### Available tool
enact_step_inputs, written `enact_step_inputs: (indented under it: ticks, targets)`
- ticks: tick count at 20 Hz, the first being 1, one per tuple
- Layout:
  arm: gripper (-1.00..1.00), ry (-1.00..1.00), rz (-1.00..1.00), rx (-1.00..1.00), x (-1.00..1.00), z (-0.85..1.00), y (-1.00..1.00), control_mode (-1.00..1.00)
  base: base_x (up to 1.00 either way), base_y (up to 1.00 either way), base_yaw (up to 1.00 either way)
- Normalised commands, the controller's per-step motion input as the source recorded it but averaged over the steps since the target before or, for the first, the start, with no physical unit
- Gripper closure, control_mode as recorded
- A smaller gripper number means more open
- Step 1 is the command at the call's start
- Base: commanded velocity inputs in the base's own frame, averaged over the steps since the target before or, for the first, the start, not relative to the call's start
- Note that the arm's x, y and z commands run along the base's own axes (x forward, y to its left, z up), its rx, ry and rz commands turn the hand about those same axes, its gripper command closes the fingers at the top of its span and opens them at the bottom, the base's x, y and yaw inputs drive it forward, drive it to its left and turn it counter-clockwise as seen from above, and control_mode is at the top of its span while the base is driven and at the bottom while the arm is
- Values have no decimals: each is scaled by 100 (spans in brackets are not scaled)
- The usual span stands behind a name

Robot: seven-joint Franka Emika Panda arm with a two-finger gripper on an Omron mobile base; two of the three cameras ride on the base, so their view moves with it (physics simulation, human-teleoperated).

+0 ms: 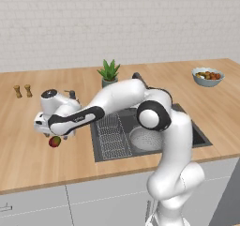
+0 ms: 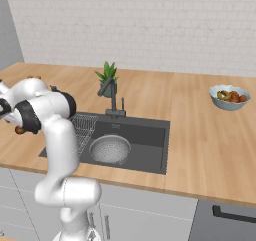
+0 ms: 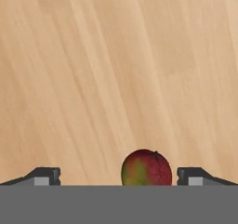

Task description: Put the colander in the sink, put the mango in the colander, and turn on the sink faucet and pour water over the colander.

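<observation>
The mango (image 3: 146, 168), small, red with a green patch, lies on the wooden counter left of the sink (image 1: 199, 138). My gripper (image 3: 118, 177) hangs right above it, open, one fingertip on each side and a gap at both. The left gap is wider. From the left base the mango (image 1: 55, 141) shows just under my gripper (image 1: 56, 135). The pale perforated colander (image 1: 145, 138) sits in the dark basin, right of the wire rack (image 1: 112, 136). The gooseneck faucet (image 2: 113, 99) stands behind the basin, with no water running.
A potted plant (image 1: 109, 72) stands behind the sink. A blue-grey bowl of fruit (image 1: 207, 76) sits at the far right of the counter. Two small shakers (image 1: 22, 91) stand at the back left, and a soap dispenser (image 1: 71, 94) is close behind my hand.
</observation>
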Motion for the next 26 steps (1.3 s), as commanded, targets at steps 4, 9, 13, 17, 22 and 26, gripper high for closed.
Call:
enact_step_inputs:
  ticks: [4,9,13,17,22,26]
  targets:
    - [-100,3,0,0,29,-29,3,-100,0,0,0]
    - [-100,1,0,0,29,-26,4,-100,0,0,0]
    - [-100,2,0,0,24,-20,13,-100,0,0,0]
    - [-100,3,0,0,22,-20,19,-100,0,0,0]
    - [-100,4,0,0,9,-20,11,-100,0,0,0]
    - [-100,3,0,-2,2,-22,0,-100,0,0,0]
